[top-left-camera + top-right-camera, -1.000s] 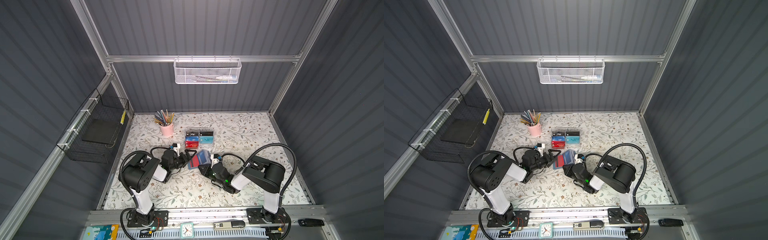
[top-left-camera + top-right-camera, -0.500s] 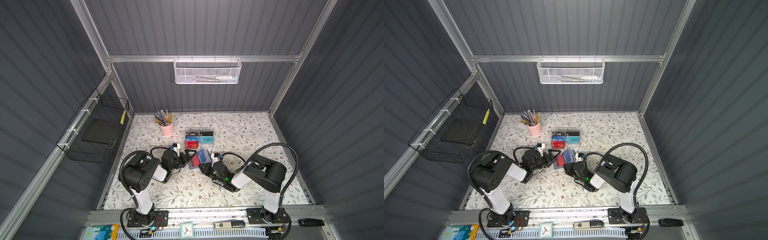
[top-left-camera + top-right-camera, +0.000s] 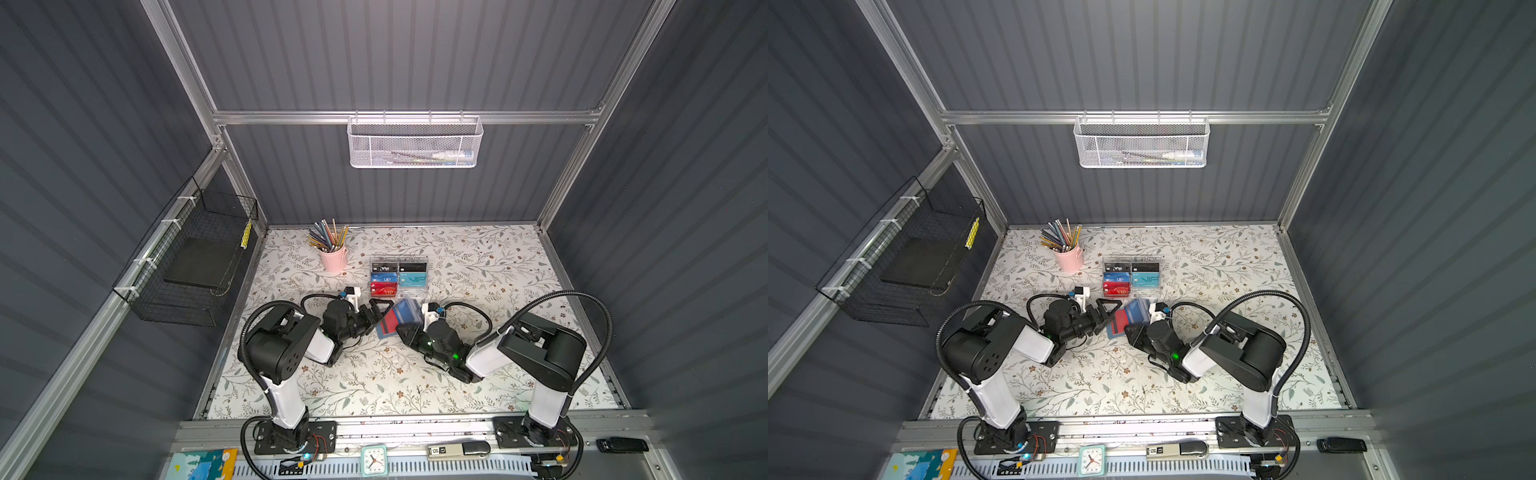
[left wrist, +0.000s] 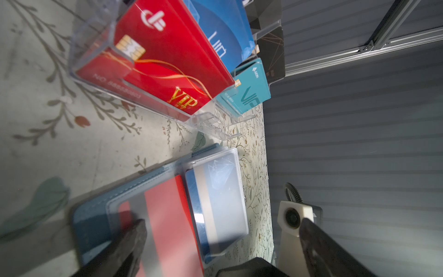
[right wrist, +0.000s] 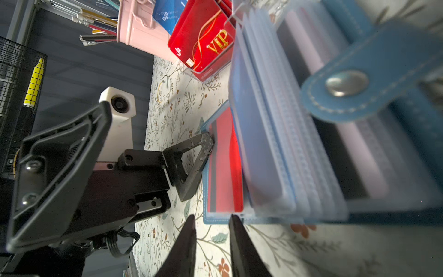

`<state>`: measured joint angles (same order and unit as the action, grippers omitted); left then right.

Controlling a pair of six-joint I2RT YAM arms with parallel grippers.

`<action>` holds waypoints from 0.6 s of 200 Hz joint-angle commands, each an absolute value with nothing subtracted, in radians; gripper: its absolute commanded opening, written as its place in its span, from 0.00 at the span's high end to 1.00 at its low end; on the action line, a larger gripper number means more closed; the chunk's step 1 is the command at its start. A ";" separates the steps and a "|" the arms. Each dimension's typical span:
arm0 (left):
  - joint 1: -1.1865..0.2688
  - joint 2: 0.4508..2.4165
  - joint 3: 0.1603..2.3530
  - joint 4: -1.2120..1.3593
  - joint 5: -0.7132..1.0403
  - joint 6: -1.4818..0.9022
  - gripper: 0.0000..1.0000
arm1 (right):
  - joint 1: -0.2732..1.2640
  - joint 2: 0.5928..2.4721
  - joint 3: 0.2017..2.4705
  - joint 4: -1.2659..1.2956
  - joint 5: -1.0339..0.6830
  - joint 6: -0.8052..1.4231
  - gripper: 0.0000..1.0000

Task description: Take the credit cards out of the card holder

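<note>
The card holder (image 3: 398,319) (image 3: 1128,318) lies open on the bench (image 3: 490,266) at mid-frame in both top views, between my two claws. It is just below the clear rack (image 3: 399,277) of VIP cards, whose front edge crowds its upper corner. My left claw (image 3: 380,312) (image 4: 221,223) is spread wide. One finger (image 5: 206,144) tips onto the flat sleeve holding a red credit card (image 5: 225,167); the other stands off the holder. A blue card (image 4: 190,191) sits in the next sleeve. My right claw (image 5: 212,217) has its tips narrowly parted at the holder's edge, clamping nothing I can see. The fanned sleeves (image 5: 275,144) stand beside the red card, with the snap tab on their far side. A pink pencil cup (image 3: 334,258) stands to the upper left of the rack.
</note>
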<state>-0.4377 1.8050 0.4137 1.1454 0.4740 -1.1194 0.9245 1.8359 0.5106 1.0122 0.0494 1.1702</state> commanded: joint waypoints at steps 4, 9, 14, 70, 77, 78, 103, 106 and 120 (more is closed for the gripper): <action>-0.442 1.848 0.380 1.032 0.476 -1.123 0.00 | 0.927 1.863 0.532 0.976 0.068 1.159 0.72; -0.442 1.848 0.380 1.033 0.477 -1.123 0.00 | 0.927 1.869 0.538 0.978 0.067 1.159 0.72; -0.442 1.846 0.378 1.034 0.478 -1.123 0.00 | 0.924 1.875 0.542 0.975 0.068 1.159 0.72; -0.442 1.836 0.370 1.027 0.476 -1.114 0.00 | 0.916 1.903 0.556 0.963 0.079 1.161 0.72; -0.443 1.842 0.370 1.035 0.477 -1.118 0.00 | 0.916 1.907 0.558 0.968 0.080 1.161 0.72; -0.442 1.843 0.370 1.036 0.475 -1.118 0.00 | 0.915 1.908 0.558 0.970 0.080 1.161 0.72; -0.442 1.862 0.367 1.066 0.480 -1.130 0.00 | 0.911 1.920 0.570 0.979 0.070 1.161 0.73; -0.442 1.863 0.365 1.068 0.480 -1.132 0.00 | 0.911 1.922 0.572 0.981 0.068 1.160 0.73; -0.442 1.868 0.362 1.077 0.482 -1.132 0.00 | 0.910 1.921 0.575 0.981 0.066 1.160 0.73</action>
<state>-0.4377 1.8179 0.4026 1.1828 0.4744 -1.1202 0.9215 1.9003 0.5556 0.9794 0.0486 1.1702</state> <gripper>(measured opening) 0.998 0.273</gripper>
